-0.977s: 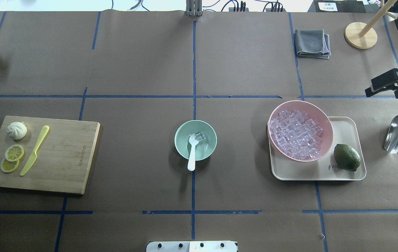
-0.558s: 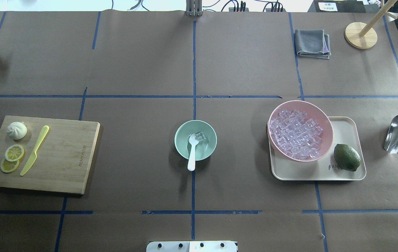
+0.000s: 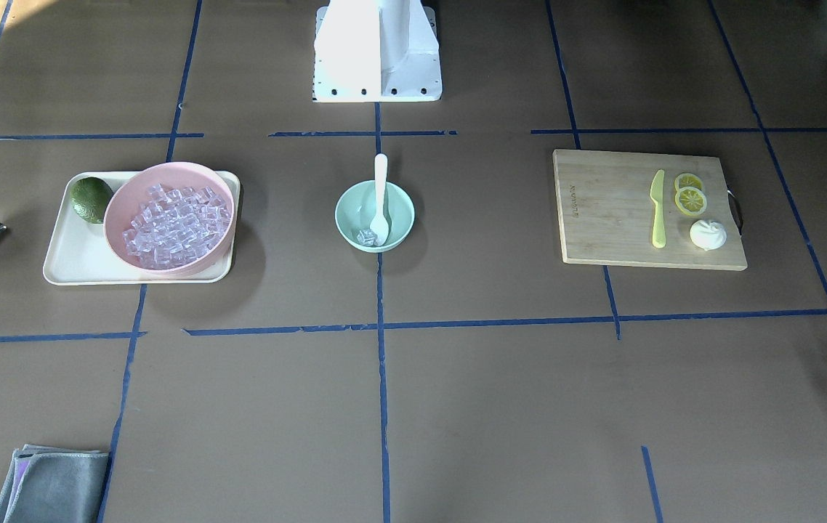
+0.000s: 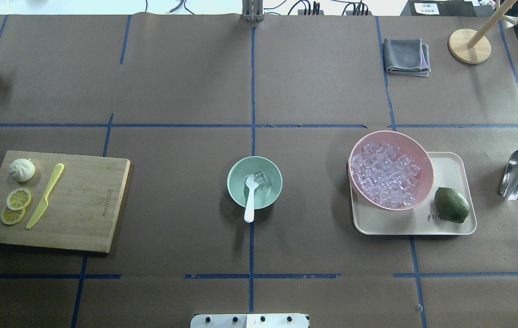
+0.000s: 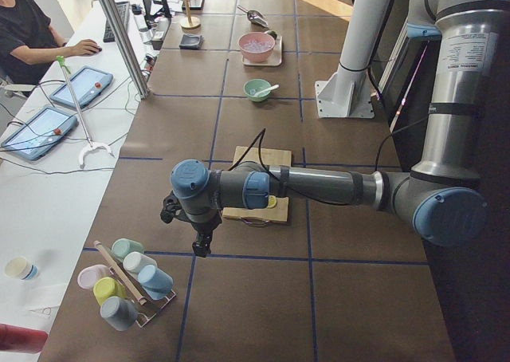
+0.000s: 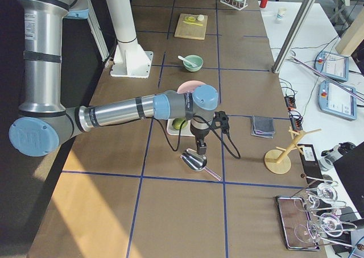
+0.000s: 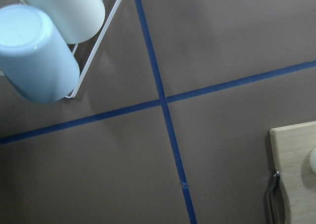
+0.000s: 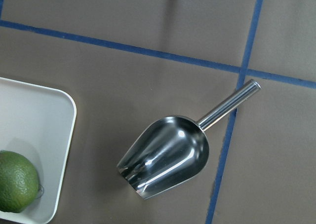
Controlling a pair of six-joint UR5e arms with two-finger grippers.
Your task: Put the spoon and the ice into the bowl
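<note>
Spoon [image 4: 250, 200] and ice [image 4: 261, 176] lie in your bowl [image 4: 236, 174].
Left gripper [image 5: 202, 249] and right gripper [image 6: 201, 150] hang well apart from it; you cannot tell their opening.

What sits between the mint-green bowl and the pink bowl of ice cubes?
Nothing: in the overhead view, only bare brown table paper separates the mint-green bowl from the pink bowl.

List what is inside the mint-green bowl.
The bowl holds the spoon, head inside, handle over the rim, and ice beside its head. Anything under the head is covered.
</note>
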